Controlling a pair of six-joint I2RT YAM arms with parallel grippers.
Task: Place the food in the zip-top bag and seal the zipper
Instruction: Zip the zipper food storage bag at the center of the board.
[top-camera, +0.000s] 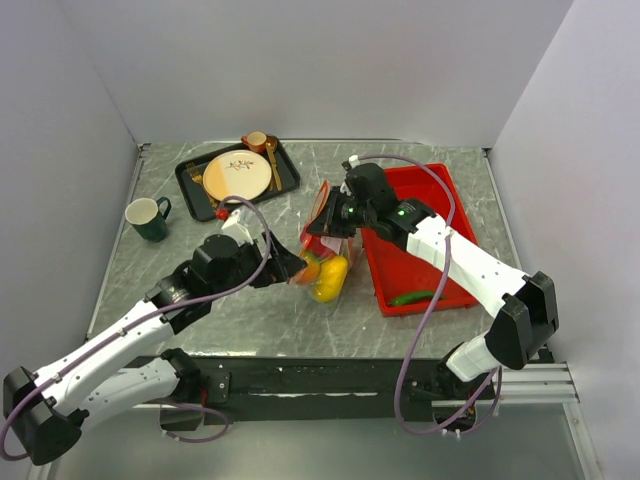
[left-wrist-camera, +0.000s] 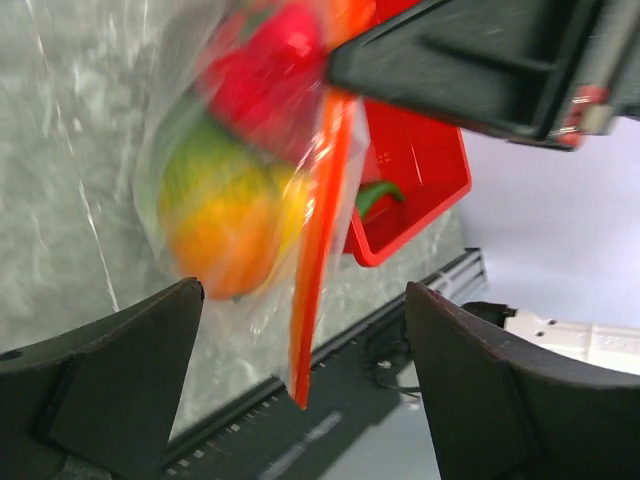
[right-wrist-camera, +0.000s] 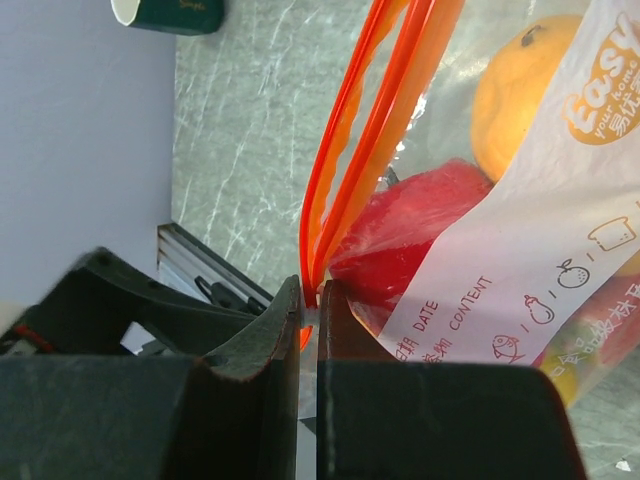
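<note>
- Right claw (right-wrist-camera: 309, 300): fingers together, clamped on one end of the zipper (right-wrist-camera: 372, 130). I judge that it hangs the bag (top-camera: 325, 258) by its mouth so the load sags below and the opening stays reachable.
- Bag: raised over the centre of the worktop (top-camera: 300, 325), between my two arms, with the red tray (top-camera: 395, 275) at its 3 o'clock.
- Zipper: beyond the clamp the two orange strips part, so I read the mouth as unsealed. I cannot make out the slider.
- Left claw (left-wrist-camera: 300, 300): fingers wide apart and holding nothing, at the bag's 9 o'clock in the top view. The bag's belly sits just ahead of the gap. The wrist view is blurred, so I cannot tell whether they touch. I judge the claw is placed to grip the free end of the zipper.
- Contents seen through the plastic: an orange (right-wrist-camera: 520, 90), a red pepper (right-wrist-camera: 410, 235), a yellow mango (top-camera: 330, 278) and a green-to-orange mango (left-wrist-camera: 215, 215).
- Chili (top-camera: 412, 297): lying in the tray at its 6 o'clock end, outside the bag, so by my judgement the filling is unfinished.
- Label (right-wrist-camera: 530, 250): a white panel on the bag. "Easy" stands on an orange badge, with smaller words beneath that seem to read "your home". Below are "DATE" and "CONTENT" beside Chinese characters, and a row of small pictograms: fish, fruit, bread.
- Mug (top-camera: 150, 218): at the worktop's 10 o'clock. Its gold mark is too small to read.
</note>
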